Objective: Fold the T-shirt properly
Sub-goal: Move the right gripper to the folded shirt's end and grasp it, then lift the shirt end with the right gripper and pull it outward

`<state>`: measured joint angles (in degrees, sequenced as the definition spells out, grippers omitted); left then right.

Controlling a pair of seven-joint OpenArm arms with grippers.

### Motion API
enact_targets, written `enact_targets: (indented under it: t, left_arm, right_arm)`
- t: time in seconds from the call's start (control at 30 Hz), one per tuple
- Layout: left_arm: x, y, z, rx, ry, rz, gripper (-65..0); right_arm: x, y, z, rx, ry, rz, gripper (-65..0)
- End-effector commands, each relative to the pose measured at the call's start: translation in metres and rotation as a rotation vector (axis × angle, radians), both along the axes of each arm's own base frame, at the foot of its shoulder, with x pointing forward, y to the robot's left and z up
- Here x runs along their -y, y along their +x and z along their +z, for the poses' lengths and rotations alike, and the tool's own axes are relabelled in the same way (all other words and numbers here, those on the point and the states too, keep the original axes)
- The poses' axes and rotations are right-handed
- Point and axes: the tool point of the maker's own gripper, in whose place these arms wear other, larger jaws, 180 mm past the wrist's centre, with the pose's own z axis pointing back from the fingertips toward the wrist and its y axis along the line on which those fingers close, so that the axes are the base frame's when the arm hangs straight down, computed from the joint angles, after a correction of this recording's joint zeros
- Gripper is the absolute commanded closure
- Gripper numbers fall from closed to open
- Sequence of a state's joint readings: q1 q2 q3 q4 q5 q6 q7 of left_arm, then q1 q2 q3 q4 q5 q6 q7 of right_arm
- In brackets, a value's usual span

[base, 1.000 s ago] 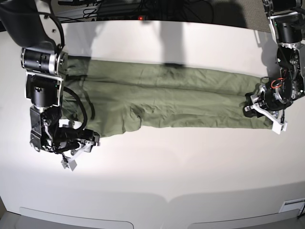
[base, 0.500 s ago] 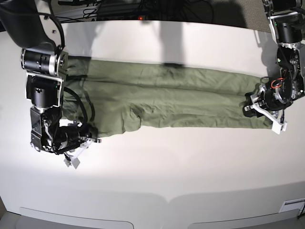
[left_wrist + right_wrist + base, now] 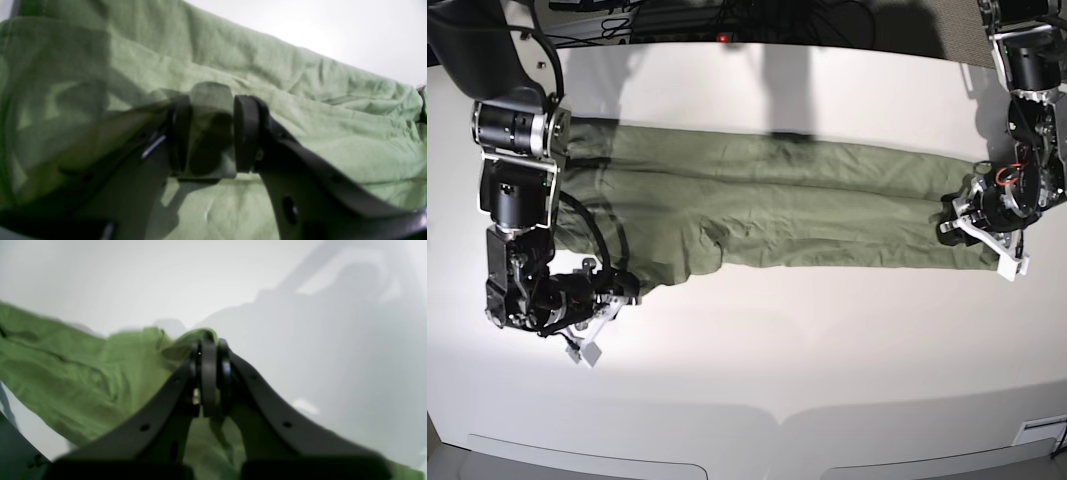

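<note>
A wrinkled sage-green T-shirt (image 3: 767, 210) lies folded lengthwise on a white table (image 3: 827, 360); right gripper (image 3: 208, 350) pinches its corner, left gripper (image 3: 211, 133) straddles cloth, jaws apart.

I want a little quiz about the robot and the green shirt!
1. True or false: the shirt lies spread out long across the table.
2. Which gripper is pinching a bit of shirt edge with its jaws shut: A) right gripper B) left gripper C) neither?
3. Fill in: in the left wrist view, the cloth between the left jaws is ____ in colour.

Key: 1 true. 2 A; the left jaws stand apart with cloth between them. 3 green.
</note>
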<state>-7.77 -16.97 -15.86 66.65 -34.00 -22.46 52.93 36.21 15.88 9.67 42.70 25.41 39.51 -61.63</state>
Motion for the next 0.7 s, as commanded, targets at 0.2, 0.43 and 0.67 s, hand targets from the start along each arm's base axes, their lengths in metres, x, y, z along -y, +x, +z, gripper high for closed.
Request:
enact_targets:
  t: [0.2, 0.43, 0.67]
  left_arm:
    - [-0.001, -0.008, -0.005, -0.049, 0.021, -0.02, -22.0]
    - [-0.001, -0.008, -0.005, -0.049, 0.022, -0.02, -22.0]
    - [-0.001, -0.008, -0.005, -0.049, 0.021, -0.021, -22.0]
  right_arm:
    - [-0.01, 0.015, 0.049, 0.071, 0.052, 0.062, 0.0]
    - [-0.035, 0.001, 0.072, 0.054, 0.188, 0.149, 0.0]
    - [-0.045, -0.027, 0.071, 0.124, 0.176, 0.195, 0.0]
